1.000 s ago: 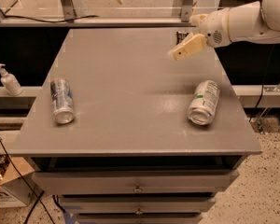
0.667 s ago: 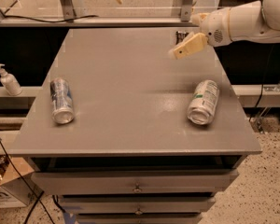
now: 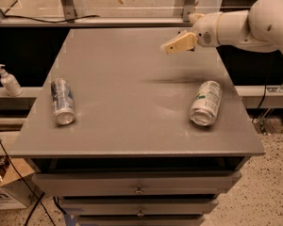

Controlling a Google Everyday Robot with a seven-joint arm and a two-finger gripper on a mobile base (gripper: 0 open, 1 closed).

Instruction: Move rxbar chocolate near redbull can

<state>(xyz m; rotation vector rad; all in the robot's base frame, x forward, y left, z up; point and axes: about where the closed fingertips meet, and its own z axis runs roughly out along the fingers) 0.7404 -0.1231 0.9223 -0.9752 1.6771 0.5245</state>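
The redbull can point(image 3: 62, 101), slim and silver with blue patches, lies on its side at the left of the grey table point(image 3: 132, 93), its shiny end towards the front. My gripper point(image 3: 173, 45) hangs above the back right part of the table, pointing left, far from the redbull can. The rxbar chocolate is at the back right of the table, mostly hidden behind my gripper.
A silver-white can with green print point(image 3: 206, 102) lies on its side at the right, nearer the front than the gripper. A white pump bottle point(image 3: 9, 81) stands on a ledge left of the table. Drawers sit under the table top. A glass-panelled rail runs behind.
My gripper has moved a little to the left above the back of the table. Both cans lie where they were.
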